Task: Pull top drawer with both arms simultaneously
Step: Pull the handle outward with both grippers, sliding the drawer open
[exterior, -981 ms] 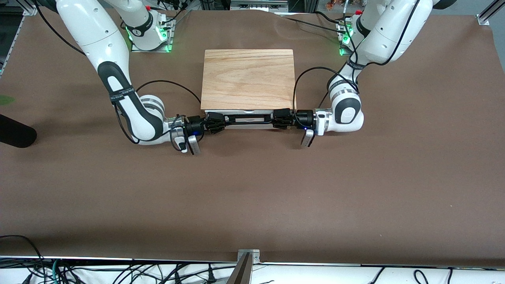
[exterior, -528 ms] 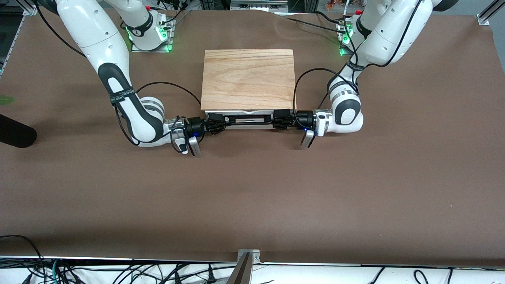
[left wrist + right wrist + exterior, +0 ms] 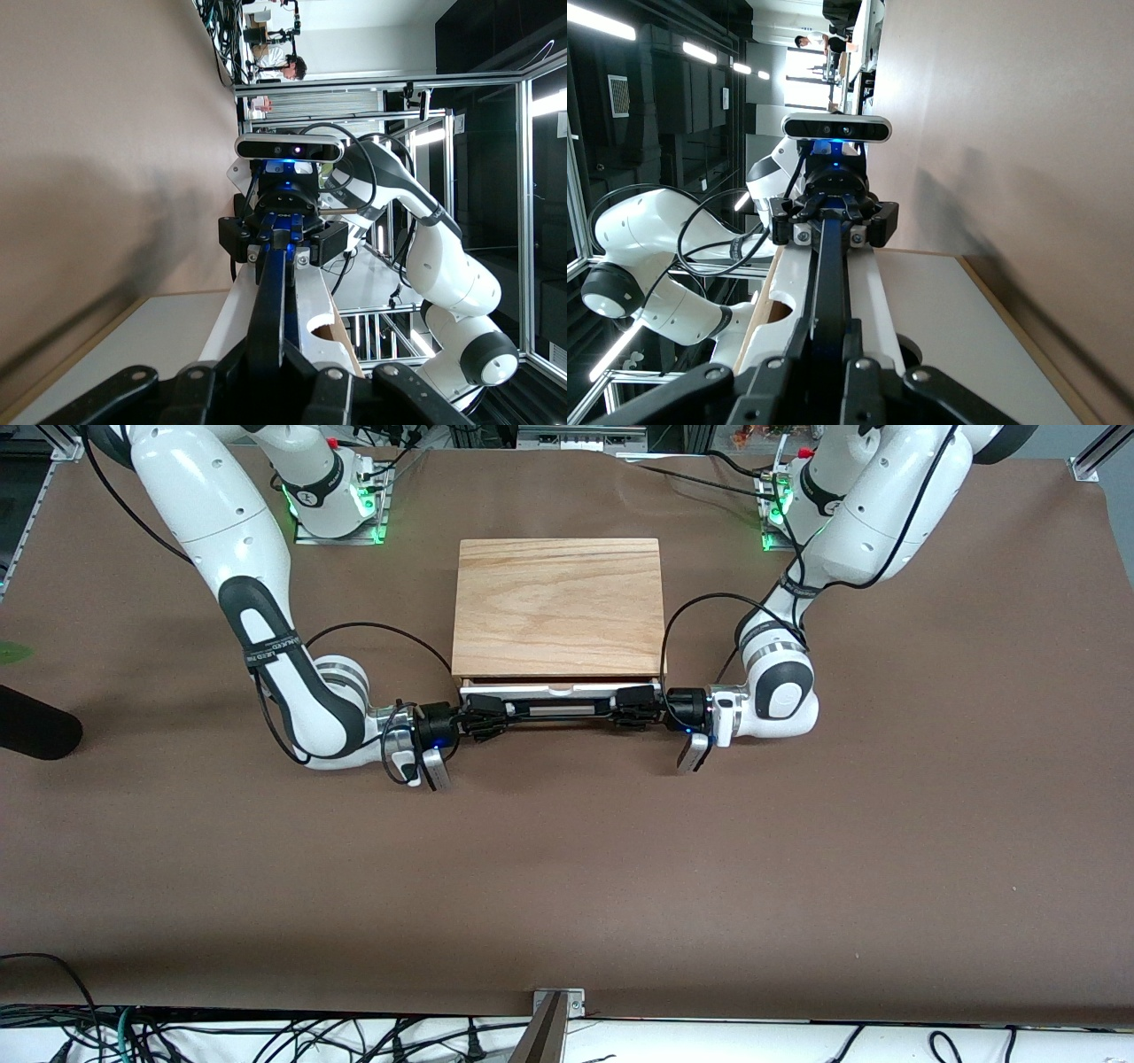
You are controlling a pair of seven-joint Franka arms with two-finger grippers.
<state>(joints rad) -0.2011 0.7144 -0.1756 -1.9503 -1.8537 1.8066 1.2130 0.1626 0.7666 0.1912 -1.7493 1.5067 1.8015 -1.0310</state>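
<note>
The top drawer point(image 3: 558, 689) of a low wood-topped cabinet point(image 3: 558, 602) stands slightly out toward the front camera, and a thin strip of its inside shows. Its long black handle point(image 3: 558, 701) runs across the white front. My left gripper point(image 3: 625, 707) is shut on the handle's end toward the left arm's side. My right gripper point(image 3: 490, 713) is shut on its other end. In the left wrist view my left gripper point(image 3: 282, 359) clamps the handle point(image 3: 275, 292), with the right gripper point(image 3: 283, 241) farther along. In the right wrist view my right gripper point(image 3: 830, 365) clamps the handle point(image 3: 830, 274).
The cabinet stands mid-table between the two arm bases. Brown table covering point(image 3: 567, 868) spreads toward the front camera. A dark object point(image 3: 35, 731) lies at the table edge toward the right arm's end. Cables loop beside both wrists.
Both grippers have moved toward the front camera with the handle in them. The top drawer has slid a little way out of the cabinet.
</note>
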